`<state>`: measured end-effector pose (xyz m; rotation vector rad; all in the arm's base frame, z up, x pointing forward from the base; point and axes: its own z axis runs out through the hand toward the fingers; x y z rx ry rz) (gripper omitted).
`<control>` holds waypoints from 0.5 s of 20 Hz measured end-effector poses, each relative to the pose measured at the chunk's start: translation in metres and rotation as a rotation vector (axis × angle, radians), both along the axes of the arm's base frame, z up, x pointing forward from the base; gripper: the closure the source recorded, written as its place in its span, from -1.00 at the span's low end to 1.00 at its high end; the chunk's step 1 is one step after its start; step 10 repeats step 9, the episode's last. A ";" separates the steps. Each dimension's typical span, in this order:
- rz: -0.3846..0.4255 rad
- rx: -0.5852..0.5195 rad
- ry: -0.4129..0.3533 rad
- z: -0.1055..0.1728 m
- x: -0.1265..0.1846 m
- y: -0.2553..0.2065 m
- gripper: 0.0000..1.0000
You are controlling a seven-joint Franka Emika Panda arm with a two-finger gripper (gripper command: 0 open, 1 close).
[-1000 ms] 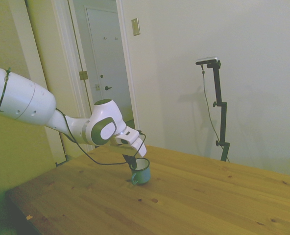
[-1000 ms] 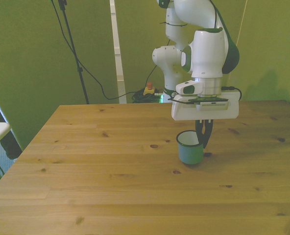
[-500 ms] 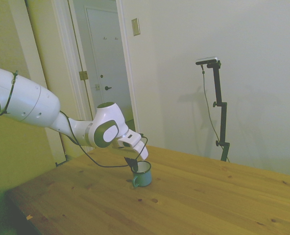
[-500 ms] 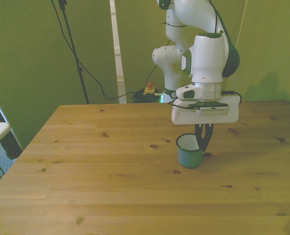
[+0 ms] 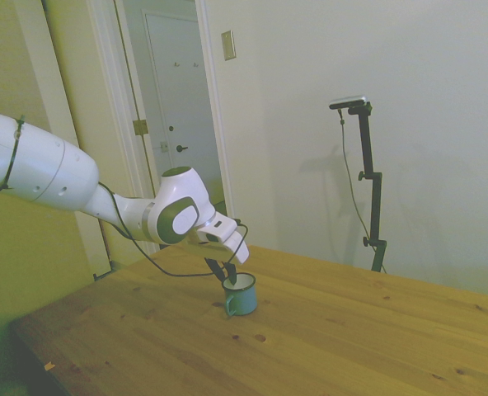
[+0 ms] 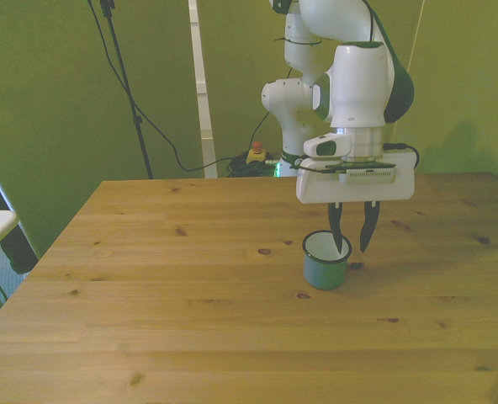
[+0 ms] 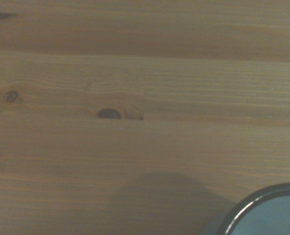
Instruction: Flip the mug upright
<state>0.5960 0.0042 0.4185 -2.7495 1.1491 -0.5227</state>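
While the mug (image 6: 325,262) stands upright on the table (image 6: 190,286), tool (image 6: 352,246) spread apart over its rim.

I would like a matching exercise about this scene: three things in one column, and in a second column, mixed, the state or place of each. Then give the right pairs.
Things:
1. mug
2. tool
3. table

States or places:
A. open, fingers apart, above the mug's rim on the front view's right
B. bare wood with dark knots, carrying the mug
C. standing upright, opening facing up, white inside

Pairs: 1-C, 2-A, 3-B
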 end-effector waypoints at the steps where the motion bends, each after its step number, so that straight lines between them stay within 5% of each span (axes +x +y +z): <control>1: 0.000 0.001 -0.010 0.007 -0.005 0.000 -1.00; 10: 0.052 0.000 -0.061 0.041 -0.071 0.025 -1.00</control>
